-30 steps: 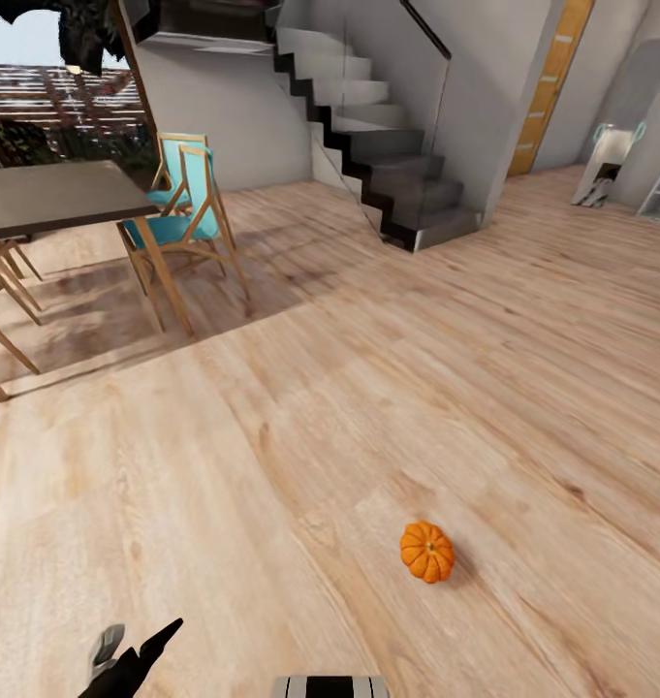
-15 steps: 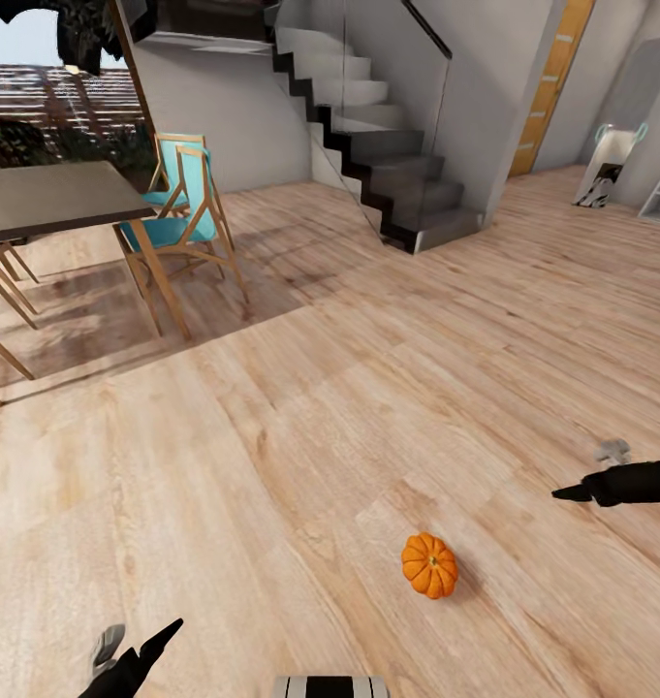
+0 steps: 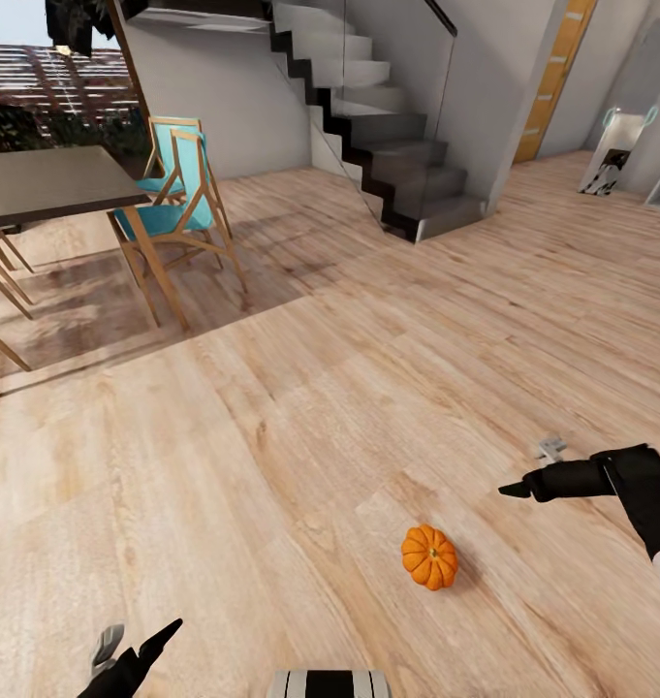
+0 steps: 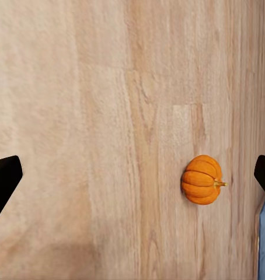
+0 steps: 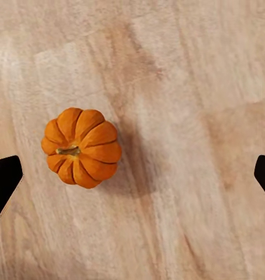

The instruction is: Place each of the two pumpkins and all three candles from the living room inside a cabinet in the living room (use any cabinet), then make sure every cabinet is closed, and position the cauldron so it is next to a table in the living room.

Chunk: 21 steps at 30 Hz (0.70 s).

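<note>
- The left gripper (image 3: 136,648) is cut off by the lower edge of the head view; two dark fingertips show there, spread apart. In the left wrist view its fingertips (image 4: 4,181) stand at the two sides of the picture with the pumpkin on the floor in view between them, so it is released and holds nothing.
- The right gripper (image 3: 528,485) comes in from the right side of the head view, its arm cut off by the picture edge. In the right wrist view its fingertips (image 5: 4,178) are also wide apart with nothing held between them.
- One pumpkin (image 3: 428,556) lies on the wooden floor (image 3: 300,436), upright, with the stem on top. It is below the right gripper, near but apart from it, and well apart from the left gripper.
- In the right wrist view the pumpkin (image 5: 82,147) sits closer to one fingertip than the other.
- The floor around the pumpkin is open on all sides. The dining table (image 3: 48,184) and blue chairs (image 3: 179,208) stand far at the left, the staircase (image 3: 397,165) far behind.
</note>
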{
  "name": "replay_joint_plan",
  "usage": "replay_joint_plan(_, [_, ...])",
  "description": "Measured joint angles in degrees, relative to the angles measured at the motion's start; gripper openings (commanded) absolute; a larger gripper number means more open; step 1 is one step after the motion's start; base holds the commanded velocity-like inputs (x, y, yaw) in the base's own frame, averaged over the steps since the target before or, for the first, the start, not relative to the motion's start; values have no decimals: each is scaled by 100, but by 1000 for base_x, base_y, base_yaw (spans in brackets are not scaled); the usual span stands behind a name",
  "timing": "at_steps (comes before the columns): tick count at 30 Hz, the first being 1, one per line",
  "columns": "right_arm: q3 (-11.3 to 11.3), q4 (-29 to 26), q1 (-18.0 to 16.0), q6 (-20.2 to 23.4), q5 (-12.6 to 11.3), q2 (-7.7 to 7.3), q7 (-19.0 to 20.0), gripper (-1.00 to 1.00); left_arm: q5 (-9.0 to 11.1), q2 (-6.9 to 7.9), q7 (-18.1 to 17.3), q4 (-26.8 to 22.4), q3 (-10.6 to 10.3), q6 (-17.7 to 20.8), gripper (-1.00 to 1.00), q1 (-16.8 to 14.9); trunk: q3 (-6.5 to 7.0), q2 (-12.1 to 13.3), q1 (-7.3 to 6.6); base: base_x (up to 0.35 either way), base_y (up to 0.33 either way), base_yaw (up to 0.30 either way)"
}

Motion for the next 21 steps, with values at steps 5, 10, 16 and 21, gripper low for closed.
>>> replay_joint_plan(5, [-46, -35, 4, -153, 2, 443, -52, 100, 0, 2, 7, 1, -1, -5, 100, -1, 0, 0, 0, 0, 0, 0])
replay_joint_plan(10, [-54, 159, 7, -177, 81, 903, -307, 100, -9, 4, 17, 0, -1, -9, 100, -1, 0, 0, 0, 0, 0, 0])
replay_joint_plan(16, [-66, 1135, 4, -939, 64, 1101, -1352, 100, -755, 27, -38, 0, 104, 7, 100, 0, -132, -8, 16, 0, 0, 0])
replay_joint_plan(21, [-62, 1596, 5, -1299, 63, 1078, -1519, 100, -785, 39, -45, 0, 116, 10, 100, 0, -243, -14, 29, 0, 0, 0])
